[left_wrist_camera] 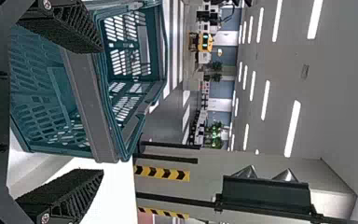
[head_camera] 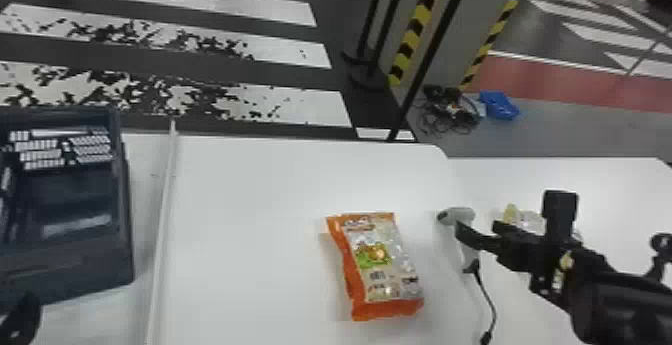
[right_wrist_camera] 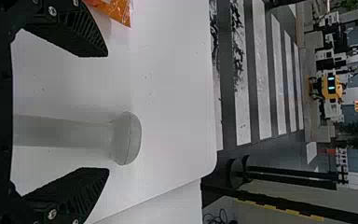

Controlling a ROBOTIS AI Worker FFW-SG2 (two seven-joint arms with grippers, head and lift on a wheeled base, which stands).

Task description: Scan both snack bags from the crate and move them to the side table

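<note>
An orange snack bag (head_camera: 380,264) lies flat on the white table, right of centre, its printed label facing up. To its right lies the grey handheld scanner (head_camera: 467,241), with my right gripper (head_camera: 475,239) over it. In the right wrist view the scanner (right_wrist_camera: 126,138) lies between the parted fingers of my right gripper (right_wrist_camera: 108,112), not gripped. At the bottom left corner is my left gripper (head_camera: 20,319), near the dark crate (head_camera: 65,264). The left wrist view has my left gripper (left_wrist_camera: 103,109) open beside the crate (left_wrist_camera: 88,102). A yellowish, clear package (head_camera: 525,219) lies behind the right gripper.
A raised white strip (head_camera: 162,219) runs along the table between crate and bag. The scanner's black cable (head_camera: 490,299) trails toward the front edge. A second white table surface (head_camera: 620,189) adjoins on the right; black poles (head_camera: 430,59) stand behind the tables.
</note>
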